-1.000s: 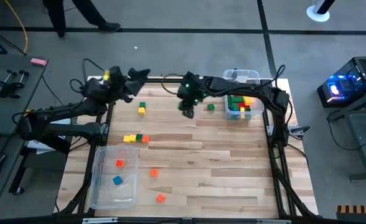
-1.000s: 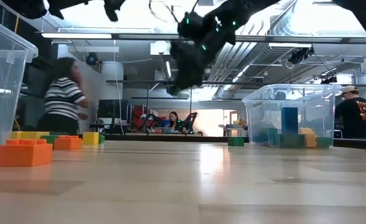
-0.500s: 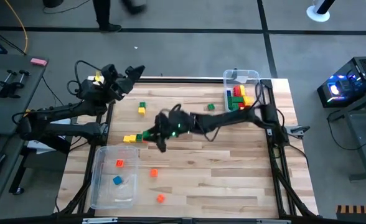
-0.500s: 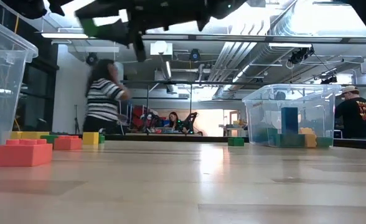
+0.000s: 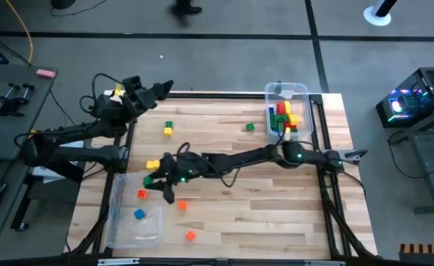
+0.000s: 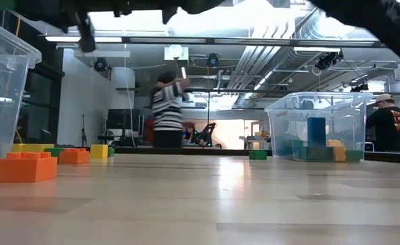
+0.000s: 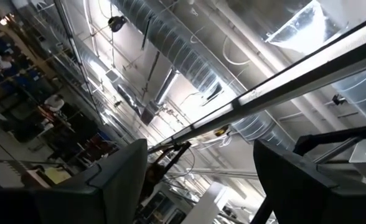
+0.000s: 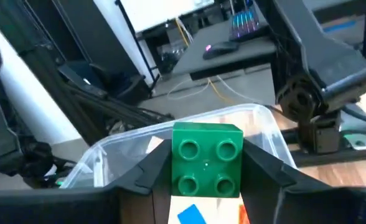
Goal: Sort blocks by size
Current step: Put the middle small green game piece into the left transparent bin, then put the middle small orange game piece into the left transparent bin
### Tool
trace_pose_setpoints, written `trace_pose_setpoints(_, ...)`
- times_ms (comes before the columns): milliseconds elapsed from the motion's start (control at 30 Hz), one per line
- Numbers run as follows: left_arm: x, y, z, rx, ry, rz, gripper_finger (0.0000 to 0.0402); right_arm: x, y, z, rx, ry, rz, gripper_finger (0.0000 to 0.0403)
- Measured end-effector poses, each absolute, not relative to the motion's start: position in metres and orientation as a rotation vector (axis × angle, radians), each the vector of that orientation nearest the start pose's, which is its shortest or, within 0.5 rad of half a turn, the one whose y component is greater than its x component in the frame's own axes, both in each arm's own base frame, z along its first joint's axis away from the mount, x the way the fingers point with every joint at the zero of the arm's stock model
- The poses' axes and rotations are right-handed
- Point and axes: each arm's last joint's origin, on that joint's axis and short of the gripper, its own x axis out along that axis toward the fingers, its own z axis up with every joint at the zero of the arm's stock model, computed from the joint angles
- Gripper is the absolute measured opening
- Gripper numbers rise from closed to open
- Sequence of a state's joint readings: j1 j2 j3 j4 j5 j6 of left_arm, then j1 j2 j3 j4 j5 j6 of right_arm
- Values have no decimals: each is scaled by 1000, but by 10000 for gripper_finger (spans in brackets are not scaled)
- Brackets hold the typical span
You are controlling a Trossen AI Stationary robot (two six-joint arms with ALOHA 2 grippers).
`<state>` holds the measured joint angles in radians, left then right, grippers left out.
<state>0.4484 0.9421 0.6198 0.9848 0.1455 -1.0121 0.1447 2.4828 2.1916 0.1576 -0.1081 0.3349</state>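
- Reaching across the table, the right gripper [image 8: 206,180] is clamped on a green block [image 8: 206,159] above the clear bin [image 5: 132,210].
- Left gripper [image 5: 160,89] waits off the table's far left corner, fingers apart.

Both arms are showing as dark, slender, jointed tubes with black cables looping alongside. The right claw [image 8: 206,180] is showing flat, angular black fingers [image 8: 150,171]. The left claw [image 5: 160,89] is wearing a yellow patch behind it.

left arm: raised at table's far-left corner, fingers [image 7: 127,180] apart | right arm: stretched across table, fingers [image 8: 164,165] clamped
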Motion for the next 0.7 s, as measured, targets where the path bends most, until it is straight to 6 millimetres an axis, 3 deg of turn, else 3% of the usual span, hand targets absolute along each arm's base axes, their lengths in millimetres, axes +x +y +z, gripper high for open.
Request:
trace_pose_setpoints(133, 175, 80, 356, -782, -716, -57, 277, 584, 88, 222, 326, 276, 233, 136)
trace_pose_setpoints(233, 175, 80, 356, -782, -715, -57, 277, 582, 91, 213, 356, 300, 237, 140)
trace_pose_setpoints(500, 175, 80, 355, -758, -712, -46, 277, 577, 100, 219, 403, 338, 283, 324)
trace_pose_setpoints(600, 175, 80, 355, -759, -711, -46, 277, 573, 100, 227, 353, 346, 287, 343)
trace_pose_setpoints(700, 175, 80, 356, -759, -712, -46, 277, 564, 93, 249, 241, 367, 276, 339)
